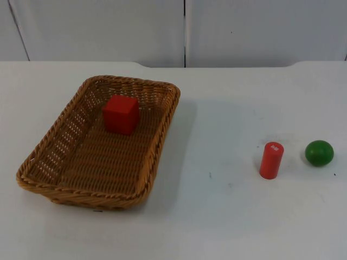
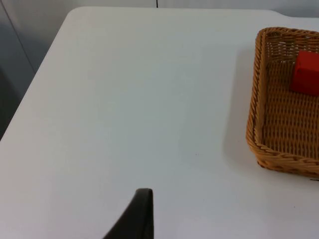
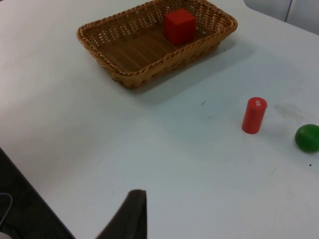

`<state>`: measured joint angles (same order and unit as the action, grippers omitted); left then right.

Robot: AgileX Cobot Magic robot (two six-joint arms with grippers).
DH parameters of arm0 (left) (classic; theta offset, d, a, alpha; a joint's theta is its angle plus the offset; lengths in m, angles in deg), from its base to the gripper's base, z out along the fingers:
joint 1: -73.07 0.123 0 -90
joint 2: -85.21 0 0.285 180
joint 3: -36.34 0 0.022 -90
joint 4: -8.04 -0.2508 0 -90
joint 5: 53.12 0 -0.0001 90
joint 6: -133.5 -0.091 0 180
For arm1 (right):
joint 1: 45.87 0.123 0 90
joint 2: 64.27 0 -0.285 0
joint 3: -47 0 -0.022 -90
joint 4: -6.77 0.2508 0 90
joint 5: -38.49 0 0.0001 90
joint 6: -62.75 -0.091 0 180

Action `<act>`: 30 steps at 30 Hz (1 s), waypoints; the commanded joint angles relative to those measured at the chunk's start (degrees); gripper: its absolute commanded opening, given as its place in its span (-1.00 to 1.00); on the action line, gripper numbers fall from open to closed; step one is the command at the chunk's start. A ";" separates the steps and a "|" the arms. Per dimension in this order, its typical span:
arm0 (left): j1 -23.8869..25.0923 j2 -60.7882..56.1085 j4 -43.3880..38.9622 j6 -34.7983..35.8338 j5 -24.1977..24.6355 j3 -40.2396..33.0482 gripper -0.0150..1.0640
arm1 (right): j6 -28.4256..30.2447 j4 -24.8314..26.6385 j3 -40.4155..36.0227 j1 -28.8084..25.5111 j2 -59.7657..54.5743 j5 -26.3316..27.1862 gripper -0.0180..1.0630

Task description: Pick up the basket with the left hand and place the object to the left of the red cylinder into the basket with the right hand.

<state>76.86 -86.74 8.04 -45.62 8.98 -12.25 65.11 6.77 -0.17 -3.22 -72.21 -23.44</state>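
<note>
A woven brown basket (image 1: 58,129) lies on the left half of the white table, with a red cube (image 1: 121,114) inside near its far end. A red cylinder (image 1: 271,160) stands upright at the right, and a green ball (image 1: 319,153) lies just to its right. My left gripper (image 2: 142,214) hangs over bare table well apart from the basket (image 2: 255,99) and cube (image 2: 306,73). My right gripper (image 3: 133,214) hovers far back from the cylinder (image 3: 254,115), ball (image 3: 307,138), basket (image 3: 149,75) and cube (image 3: 179,26). Neither gripper holds anything.
The grey partition wall (image 1: 184,27) closes the table's far side. The table's side edge (image 2: 35,94) runs close to my left gripper, and another table edge (image 3: 35,172) lies near my right gripper. Bare table (image 1: 217,141) separates basket and cylinder.
</note>
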 commanded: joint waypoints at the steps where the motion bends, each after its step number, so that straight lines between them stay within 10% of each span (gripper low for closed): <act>1: 0.28 -0.27 -0.41 0.05 -0.51 -0.28 0.98 | -0.03 0.00 -0.49 -0.18 0.15 0.12 0.99; 30: 0.28 -0.27 -0.58 0.05 -0.51 -0.28 0.98 | -0.20 0.00 -0.49 -0.30 0.15 0.12 0.99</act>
<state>76.86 -86.74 8.04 -45.62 8.98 -12.25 65.11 6.77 -0.17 -3.22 -72.21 -23.44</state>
